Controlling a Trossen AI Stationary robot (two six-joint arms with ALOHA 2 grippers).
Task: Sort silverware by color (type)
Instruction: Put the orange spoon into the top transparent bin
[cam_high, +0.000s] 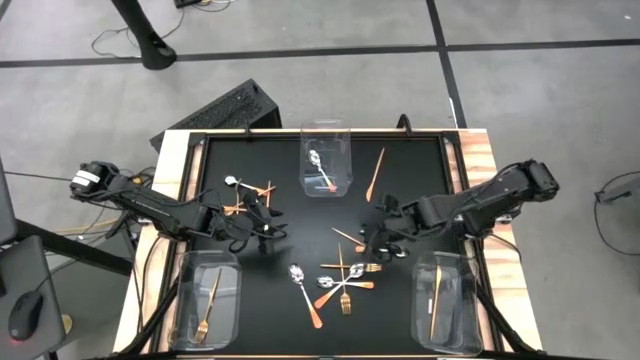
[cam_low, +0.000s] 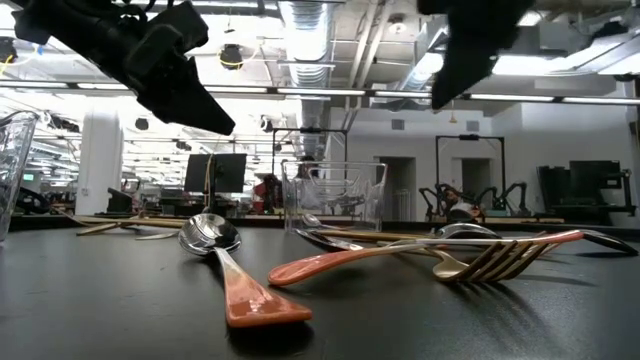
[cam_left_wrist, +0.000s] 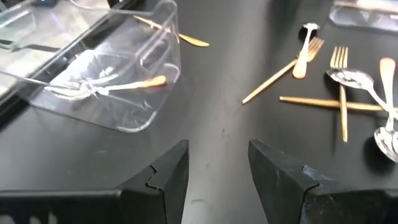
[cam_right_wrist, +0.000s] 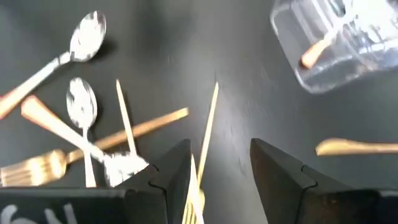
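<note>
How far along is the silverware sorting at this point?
Early. Sorted: one spoon in the far bin, one gold fork in the left bin, one gold stick in the right bin. In hand: nothing; the left gripper and right gripper have open jaws, the right above a loose stick. Left: the left pile and the centre pile.

Three clear plastic bins on black table top (cam_high: 400, 170): far bin (cam_high: 326, 158) at centre back, near-left bin (cam_high: 206, 299), near-right bin (cam_high: 447, 303). Black keyboard (cam_high: 229, 108) lay beyond the table's far edge. Computer mouse (cam_high: 24, 313) sat at left, off the table.
</note>
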